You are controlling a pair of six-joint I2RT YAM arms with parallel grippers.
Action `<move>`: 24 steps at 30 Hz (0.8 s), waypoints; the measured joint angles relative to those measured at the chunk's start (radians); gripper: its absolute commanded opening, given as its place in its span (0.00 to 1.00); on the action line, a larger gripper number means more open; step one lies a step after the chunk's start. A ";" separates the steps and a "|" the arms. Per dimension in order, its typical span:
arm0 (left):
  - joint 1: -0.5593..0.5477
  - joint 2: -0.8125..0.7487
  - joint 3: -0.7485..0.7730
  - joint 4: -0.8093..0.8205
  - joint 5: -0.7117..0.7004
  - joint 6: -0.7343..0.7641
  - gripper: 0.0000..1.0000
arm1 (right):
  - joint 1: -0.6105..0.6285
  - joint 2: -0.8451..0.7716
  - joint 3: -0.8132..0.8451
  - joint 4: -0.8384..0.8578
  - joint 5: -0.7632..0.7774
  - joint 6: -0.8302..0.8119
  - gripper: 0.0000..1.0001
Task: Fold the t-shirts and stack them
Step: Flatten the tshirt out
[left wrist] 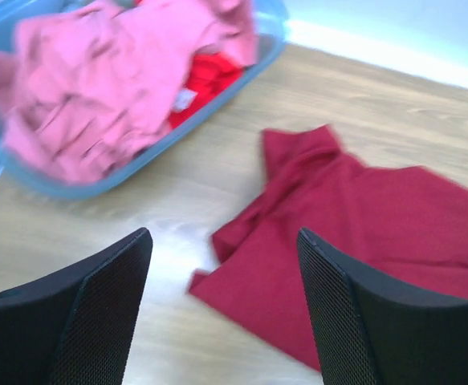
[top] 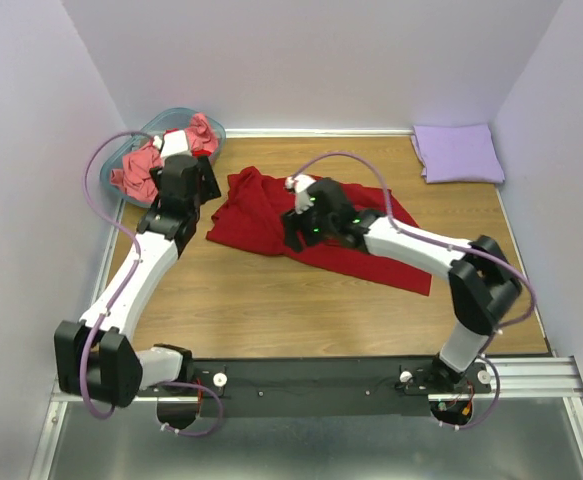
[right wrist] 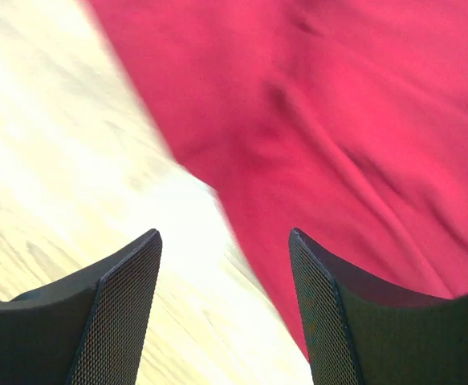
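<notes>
Cloth lies in three places on the wooden table [top: 271, 310]. The dark red t-shirt [top: 261, 215] sprawls crumpled at the centre, trailing toward 4 o'clock. The lavender t-shirt [top: 459, 152] sits folded in the 1 o'clock corner. The salmon-pink t-shirt [top: 136, 172] is heaped in the teal basket [left wrist: 105, 183] at 10 o'clock, over a bright red cloth [left wrist: 209, 84]. The left gripper [left wrist: 221, 241] hangs between the basket and the dark red t-shirt, fingers spread and grasping nothing. The right gripper [right wrist: 224, 234], likewise released, hovers over that shirt's edge.

Your left gripper hides part of the dark red t-shirt [top: 256, 215]; beside it, the blurred basket [left wrist: 121, 172] is cropped.
</notes>
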State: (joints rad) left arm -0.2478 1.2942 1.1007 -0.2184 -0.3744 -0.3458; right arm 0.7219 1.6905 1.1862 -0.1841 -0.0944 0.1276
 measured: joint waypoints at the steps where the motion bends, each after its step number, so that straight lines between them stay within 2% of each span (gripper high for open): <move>1: 0.011 -0.038 -0.048 0.006 -0.005 -0.003 0.89 | 0.035 0.031 0.037 0.005 0.001 -0.022 0.72; 6: 0.029 -0.142 -0.250 0.016 -0.010 -0.011 0.89 | 0.154 0.208 0.193 -0.005 0.006 -0.121 0.68; 9: 0.035 -0.156 -0.311 0.010 -0.011 -0.016 0.89 | 0.200 0.304 0.290 -0.013 0.013 -0.165 0.64; 18: 0.177 -0.158 -0.300 0.046 0.045 -0.063 0.88 | 0.270 0.505 0.467 -0.027 0.080 -0.256 0.55; 24: 0.201 -0.158 -0.299 0.048 0.080 -0.073 0.87 | 0.266 0.566 0.519 -0.031 0.138 -0.287 0.52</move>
State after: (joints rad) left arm -0.0471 1.1366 0.8021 -0.1699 -0.2943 -0.4191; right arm 0.9882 2.2562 1.7050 -0.2153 0.0441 -0.1596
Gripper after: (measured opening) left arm 0.877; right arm 0.533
